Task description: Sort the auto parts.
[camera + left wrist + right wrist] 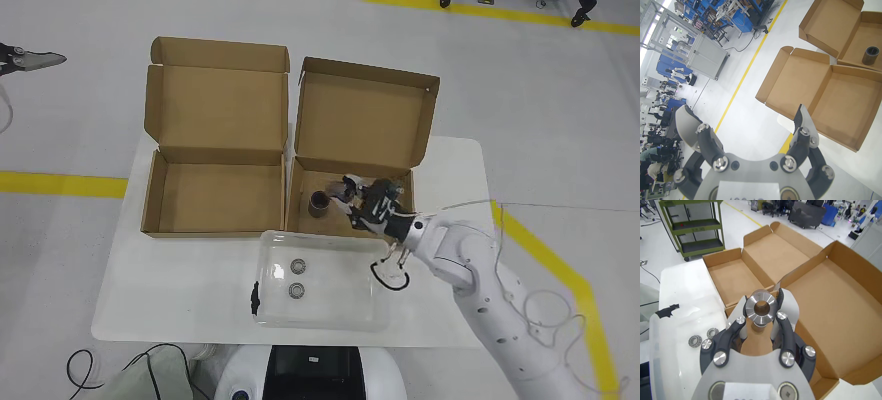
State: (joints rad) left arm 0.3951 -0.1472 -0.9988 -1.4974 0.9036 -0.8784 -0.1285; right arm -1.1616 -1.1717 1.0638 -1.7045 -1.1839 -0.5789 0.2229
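right gripper (762,297) pinching flanged steel bushing (761,310) above box (829,313), near dark sleeve (318,203) | lower inside box walls before releasing, clear of sleeve | left gripper (743,109) spread, well apart from box

Boxes open above, raised lids wall the far side
The left box (222,197) offers a bare floor; in the right box (360,120) the dark cylinder (318,203) stands just beside the right gripper (350,200) and its metal part (761,308), seemingly apart; the clear bin (340,300) flanks the near edge
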